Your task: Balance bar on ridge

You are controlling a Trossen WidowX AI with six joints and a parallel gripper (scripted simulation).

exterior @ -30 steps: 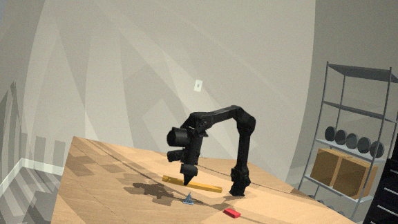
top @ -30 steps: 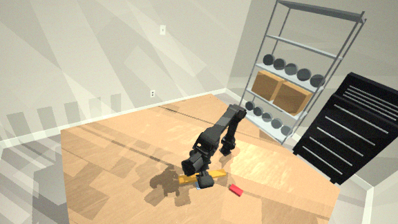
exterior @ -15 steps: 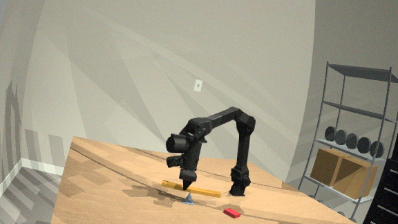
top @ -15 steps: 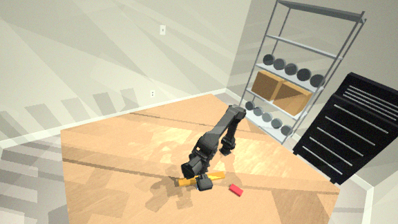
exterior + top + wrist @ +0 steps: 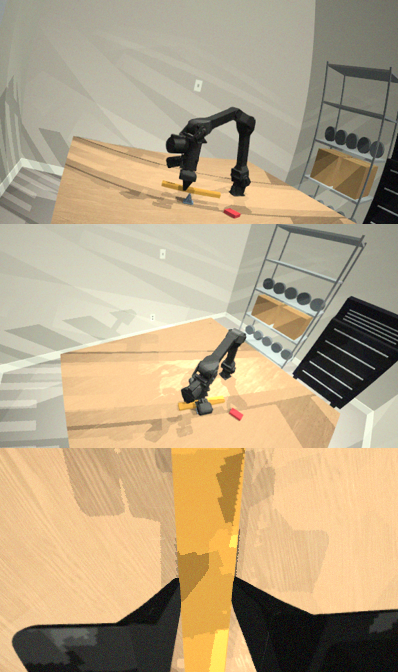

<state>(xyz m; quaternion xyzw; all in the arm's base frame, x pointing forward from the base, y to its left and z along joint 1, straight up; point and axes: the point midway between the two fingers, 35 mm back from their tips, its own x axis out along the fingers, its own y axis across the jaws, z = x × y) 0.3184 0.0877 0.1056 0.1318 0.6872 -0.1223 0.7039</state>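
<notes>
The long yellow bar (image 5: 217, 400) (image 5: 206, 193) (image 5: 205, 513) is held near its middle, and both ends stick out past the fingers. My gripper (image 5: 201, 408) (image 5: 186, 188) (image 5: 205, 583) is shut on the bar, one finger on each side of it in the wrist view. The small blue-grey ridge (image 5: 188, 199) stands on the table right below the held part of the bar in the exterior view. Its peak is very close under the bar; whether they touch cannot be told. The gripper mostly hides the ridge in the top view, and it does not show in the wrist view.
A red block (image 5: 236, 414) (image 5: 231, 213) lies on the wooden table (image 5: 103, 390) (image 5: 103, 183), off to the right of the ridge. The arm's base stands behind the bar's right end. A shelf rack and a black cabinet are beyond the table.
</notes>
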